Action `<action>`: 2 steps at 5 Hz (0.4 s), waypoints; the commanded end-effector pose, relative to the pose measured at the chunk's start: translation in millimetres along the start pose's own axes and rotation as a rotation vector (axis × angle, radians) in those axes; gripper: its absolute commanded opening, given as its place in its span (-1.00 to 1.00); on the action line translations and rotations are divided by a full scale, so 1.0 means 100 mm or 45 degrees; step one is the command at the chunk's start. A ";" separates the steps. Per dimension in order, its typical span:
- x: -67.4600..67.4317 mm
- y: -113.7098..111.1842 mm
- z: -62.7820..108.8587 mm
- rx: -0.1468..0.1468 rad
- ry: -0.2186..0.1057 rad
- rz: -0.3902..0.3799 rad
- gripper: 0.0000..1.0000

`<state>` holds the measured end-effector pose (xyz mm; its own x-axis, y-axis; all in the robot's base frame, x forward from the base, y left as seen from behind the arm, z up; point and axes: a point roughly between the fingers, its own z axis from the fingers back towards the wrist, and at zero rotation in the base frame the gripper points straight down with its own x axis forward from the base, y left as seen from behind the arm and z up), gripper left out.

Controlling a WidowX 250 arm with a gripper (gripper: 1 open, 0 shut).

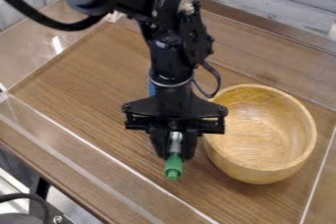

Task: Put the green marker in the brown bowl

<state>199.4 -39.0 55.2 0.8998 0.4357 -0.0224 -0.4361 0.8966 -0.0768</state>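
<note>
The green marker (172, 162) hangs nearly upright with its green end pointing down at the wooden table, its white barrel clamped in my gripper (172, 147), which is shut on it. The brown bowl (264, 133) stands just right of the gripper, its thick rim close to the right finger and its inside bare. The marker's tip is a little above the tabletop, left of the bowl's near-left rim. Most of the barrel is hidden by the black fingers.
A clear plastic wall (53, 140) rims the wooden table (92, 81) along the near-left side. The black arm (144, 12) rises up and to the left from the gripper. A small blue piece (195, 74) shows behind the arm's wrist.
</note>
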 end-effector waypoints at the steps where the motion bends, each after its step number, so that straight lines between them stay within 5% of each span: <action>1: 0.08 -0.10 0.15 -0.050 -0.071 -0.010 -1.00; 2: 0.07 -0.11 0.16 -0.052 -0.073 -0.009 -1.00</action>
<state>198.2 -41.4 56.7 0.8980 0.4395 -0.0213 -0.4397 0.8947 -0.0784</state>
